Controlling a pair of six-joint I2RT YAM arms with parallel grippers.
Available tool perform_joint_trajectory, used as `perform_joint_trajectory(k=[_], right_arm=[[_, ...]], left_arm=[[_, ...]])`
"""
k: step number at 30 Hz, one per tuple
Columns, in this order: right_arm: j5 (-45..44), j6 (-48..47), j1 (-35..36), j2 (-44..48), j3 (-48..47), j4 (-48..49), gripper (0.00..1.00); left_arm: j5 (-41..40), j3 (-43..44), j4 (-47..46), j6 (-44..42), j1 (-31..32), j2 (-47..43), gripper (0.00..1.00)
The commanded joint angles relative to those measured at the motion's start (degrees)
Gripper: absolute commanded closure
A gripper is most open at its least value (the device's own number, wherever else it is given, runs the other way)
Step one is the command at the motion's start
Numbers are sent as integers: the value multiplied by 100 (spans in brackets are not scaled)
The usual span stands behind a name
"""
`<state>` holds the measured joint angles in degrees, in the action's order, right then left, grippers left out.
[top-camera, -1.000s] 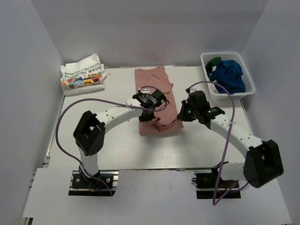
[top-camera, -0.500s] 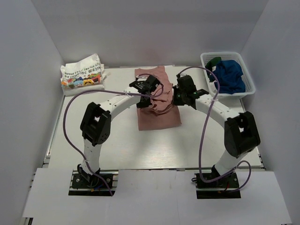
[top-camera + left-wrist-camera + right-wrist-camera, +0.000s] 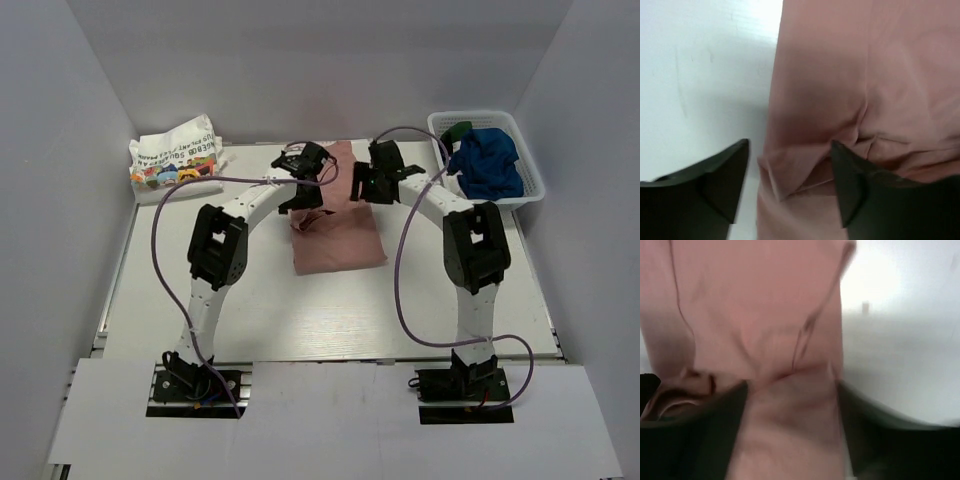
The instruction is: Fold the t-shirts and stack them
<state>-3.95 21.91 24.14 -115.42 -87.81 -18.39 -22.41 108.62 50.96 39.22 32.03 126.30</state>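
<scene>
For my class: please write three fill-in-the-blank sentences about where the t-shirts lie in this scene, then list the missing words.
1. The t-shirt in the middle of the table is ____ in colour.
2. The blue t-shirt and the green t-shirt lie in the white ____.
3. The folded white t-shirt with the colourful print sits at the table's far ____ corner.
Missing words: pink; basket; left.

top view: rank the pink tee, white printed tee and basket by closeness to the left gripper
1. pink t-shirt, directly beneath the left gripper, mid-table
2. white printed t-shirt, folded at the back left
3. white mesh basket, back right
</scene>
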Motion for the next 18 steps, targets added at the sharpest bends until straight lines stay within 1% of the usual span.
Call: perform_joint_trajectory(k=[1,2,3,4,5,6,7,8,9,10,11,12,13,14,15,16,17,18], right_arm=[[104,6,-251,-463,-1219,-119,10],[191,15,-278,-586,-1552,-234,10],[227,-11,-287,-587,-1624,-305,10],[271,-98,-287,-483,-1564,-279,10],[332,-108,-278,-377,-1468,-253,10],[516,-169,-278,15,-901,-87,10],[665,-196,-270,184,-643,167,10],[754,-213,-278,343,-415,282,10],[911,-231,-261,483,310,466,10],[1070,-266,-278,946,543,633,10],[1158,-284,-252,1081,929,670,10],[1751,-510,-226,1309,1089,766,10],[1983,-599,-191,1468,1447,845,10],[2194,-687,-77,1565,1538,872,10],[2892,-819,-33,1583,1600,907,10],[3039,-855,37,1566,1731,951,10],[3171,-907,177,1514,1758,1004,10],[3363,-951,344,1478,1776,1048,10]], left_arm=[[-17,1515,271,-37,-346,359,20],[-17,1844,439,-203,-451,613,16],[-17,2065,537,-204,-452,615,14],[-17,2032,538,-300,-504,615,14],[-17,1849,303,-458,-505,458,11],[-17,1577,153,-459,-505,48,9],[-17,861,-23,-529,-505,-200,5],[113,497,-320,-530,-505,-446,1],[184,137,-428,-530,-505,-683,1],[263,-563,-542,-530,-505,-1156,1],[316,-883,-622,-530,-427,-1386,1],[317,-1173,-762,-530,-365,-1589,1],[264,-1629,-763,-425,-364,-1782,1],[203,-1816,-624,-302,-364,-2124,1],[202,-1992,-440,-197,-364,-2301,1],[115,-2429,-359,74,-443,-2512,1],[54,-2668,-298,172,-443,-2731,1],[-8,-2905,-297,269,-443,-3203,1]])
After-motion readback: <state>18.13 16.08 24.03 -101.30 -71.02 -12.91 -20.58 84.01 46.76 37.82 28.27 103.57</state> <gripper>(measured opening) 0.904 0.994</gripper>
